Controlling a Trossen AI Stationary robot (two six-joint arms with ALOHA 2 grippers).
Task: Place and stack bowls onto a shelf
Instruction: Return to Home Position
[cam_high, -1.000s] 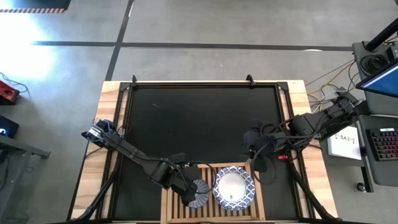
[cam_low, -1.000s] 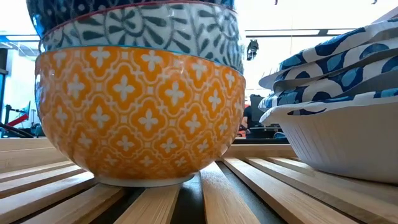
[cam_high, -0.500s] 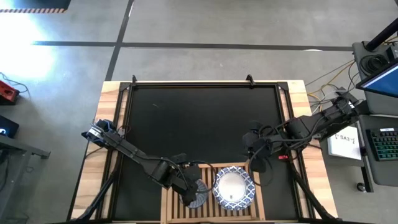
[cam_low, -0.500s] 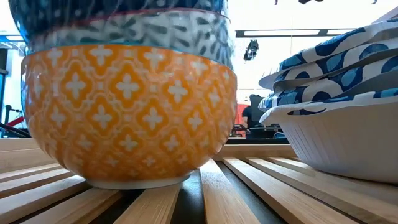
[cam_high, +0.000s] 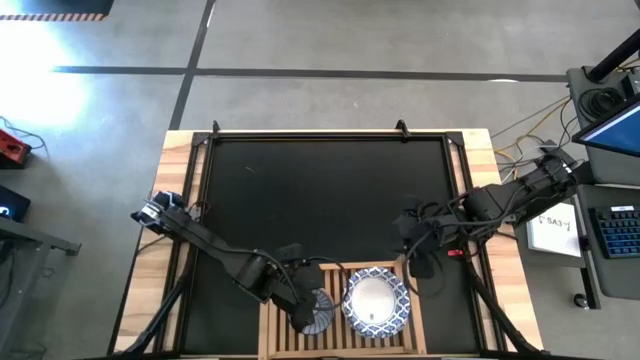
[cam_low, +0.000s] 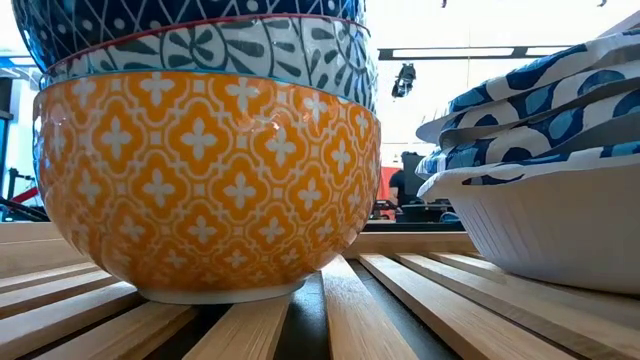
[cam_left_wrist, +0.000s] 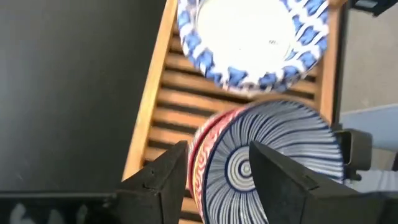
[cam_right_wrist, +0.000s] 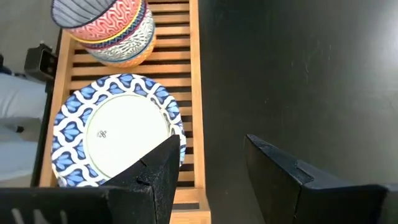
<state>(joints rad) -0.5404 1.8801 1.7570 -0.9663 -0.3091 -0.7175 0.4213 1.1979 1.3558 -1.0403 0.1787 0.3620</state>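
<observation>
On the wooden shelf (cam_high: 340, 272) at the table's near edge stand two stacks. The small bowls (cam_high: 320, 312) are nested, the yellow one (cam_low: 210, 180) lowest, its foot on the slats (cam_low: 400, 310), and a blue striped one (cam_left_wrist: 273, 143) on top. To their right is the stack of white bowls with blue wavy rims (cam_high: 375, 300). My left gripper (cam_left_wrist: 217, 168) hovers open over the small stack, one finger above the top bowl's inside and one outside its wall. My right gripper (cam_right_wrist: 214, 168) hangs open over the black mat by the shelf's far right corner (cam_high: 415, 260).
The large black mat (cam_high: 320, 200) covers the table beyond the shelf. The shelf's raised side rail (cam_right_wrist: 193, 93) runs between the white bowls (cam_right_wrist: 115, 134) and the mat. A keyboard and papers (cam_high: 560, 225) lie off the table's right edge.
In the low view the stack of small bowls has slid a little along the slats toward the table's left edge, blurred midway, and now stands still. The white stack has kept its place.
</observation>
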